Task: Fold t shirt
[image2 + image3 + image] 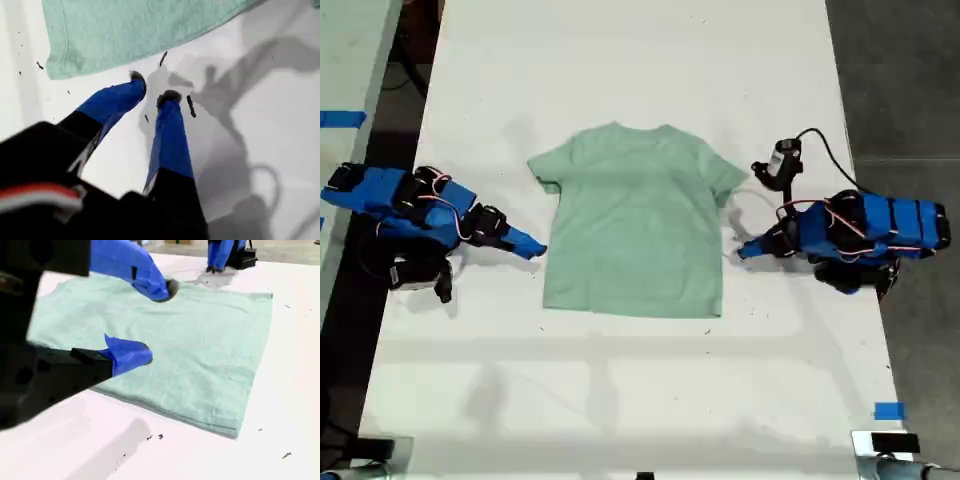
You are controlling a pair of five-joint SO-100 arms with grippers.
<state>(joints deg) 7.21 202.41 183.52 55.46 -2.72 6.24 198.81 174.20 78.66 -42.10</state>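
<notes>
T shirt [635, 220] lay flat. My first pincer [152, 86] and my second pincer [157, 322], both partly open and empty, should pinch its side edges cleanly.

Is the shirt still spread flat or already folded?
Spread flat, unfolded. In the exterior view the t shirt lies open on the table, both sleeves out and the hem straight; neither gripper holds it.

Both blue-and-black arms are laid out low and stretched toward each other. My first gripper [152, 86], blue-taped fingers on a black body, is kept just slightly parted with nothing between the tips. My second gripper [157, 321], same build, is about half open and nothing's held in it.
</notes>
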